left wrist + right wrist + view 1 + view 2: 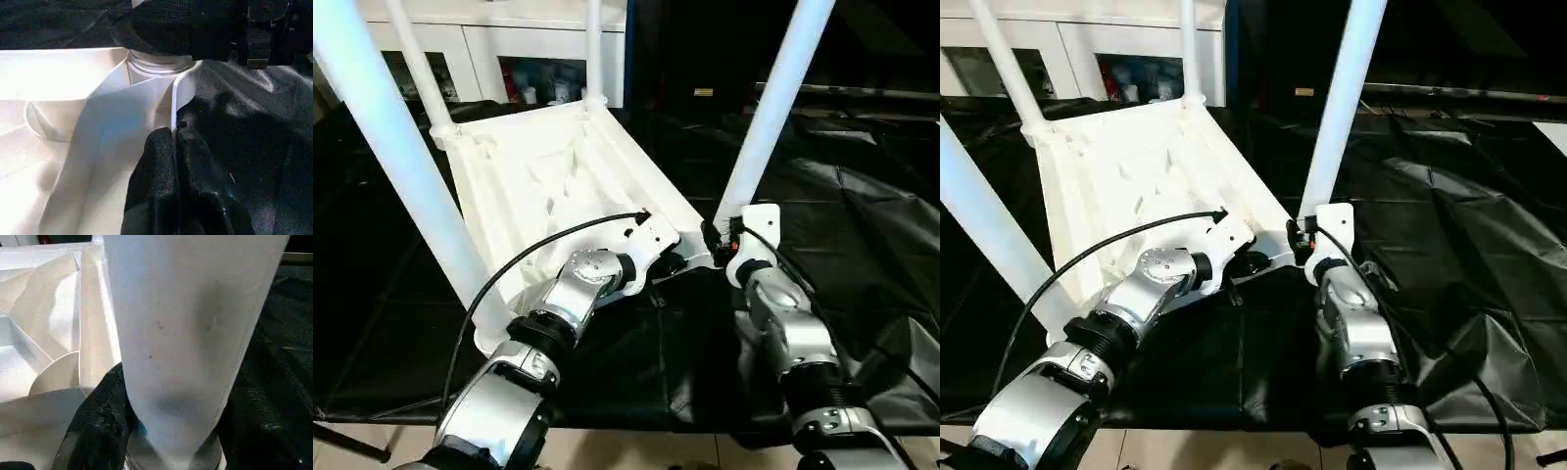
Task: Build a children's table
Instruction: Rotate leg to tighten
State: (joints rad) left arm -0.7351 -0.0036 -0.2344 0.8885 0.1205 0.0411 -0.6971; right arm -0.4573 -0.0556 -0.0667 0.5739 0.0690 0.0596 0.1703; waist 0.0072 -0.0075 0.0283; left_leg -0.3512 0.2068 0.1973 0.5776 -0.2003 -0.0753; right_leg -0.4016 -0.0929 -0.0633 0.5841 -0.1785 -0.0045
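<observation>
**Last leg held at its socket, tabletop pinned by the rim**

The children's table (558, 166) is seen lying upside down on a black cloth (862, 225), its ribbed underside facing up. All four legs are standing up out of the corner sockets, so the work is judged to be near its end: the seating of the final leg, or a check that it is firm.

The right gripper (161, 431) is wrapped about halfway open around the base of the near right leg (773, 108), just above its round socket; one black finger (98, 426) is seen pressed to the leg's side. The left gripper (173, 147) is closed on the thin edge of the tabletop rim (173, 98), close beside that same corner, so the top is braced against movement.

The next move is judged to call for a straight push or twist along the leg's own line while the rim is kept pinned; a sideways load could tip the leg or shift the whole top on the slack cloth.

In the left eye view the tabletop is spread from about 7 o'clock up to 12 o'clock, with the held corner near the centre. The near left leg (401, 157) rises toward 10 o'clock, the held leg toward 1 o'clock, and the two far legs (421, 69) stand near 11 and 12. The plastic is plain white and glossy, with tapered legs.
</observation>
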